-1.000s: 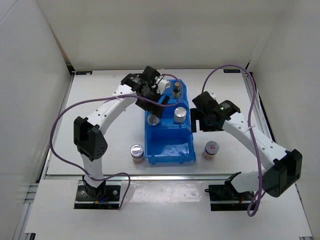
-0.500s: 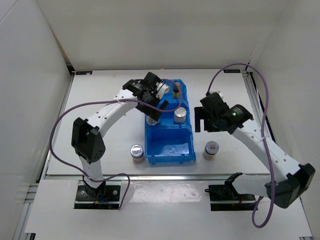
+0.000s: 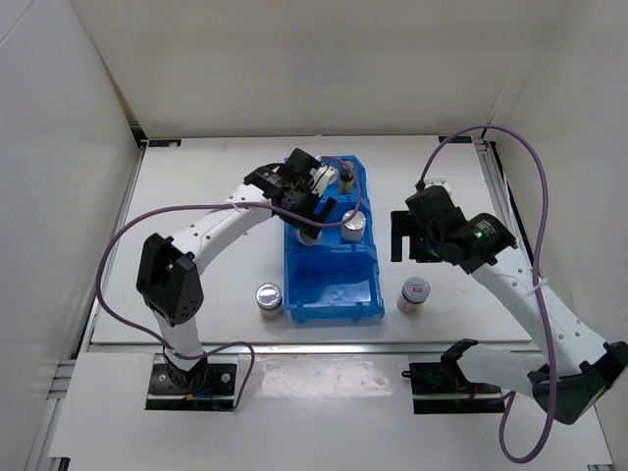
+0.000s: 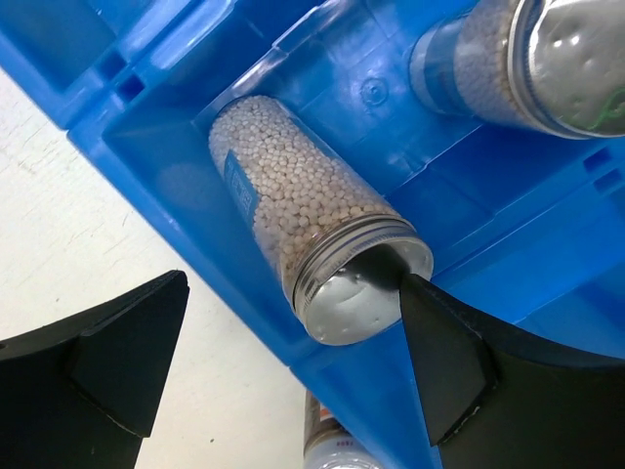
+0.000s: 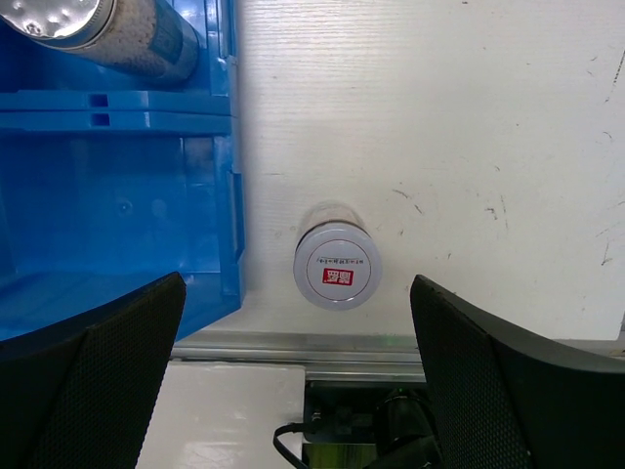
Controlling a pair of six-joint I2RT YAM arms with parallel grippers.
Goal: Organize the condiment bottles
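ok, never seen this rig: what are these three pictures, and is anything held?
Two robot arms are bolted at the near edge of the table. The overhead picture shows both: left arm, right arm. The other two pictures come from a camera on each wrist, looking past its black jaws. A blue bin holds a brown bottle, a first shaker and a second shaker. A left jar and right jar stand outside it. The left jaws stand open either side of the second shaker; the right jaws, open, point at the right jar. Nothing is held.
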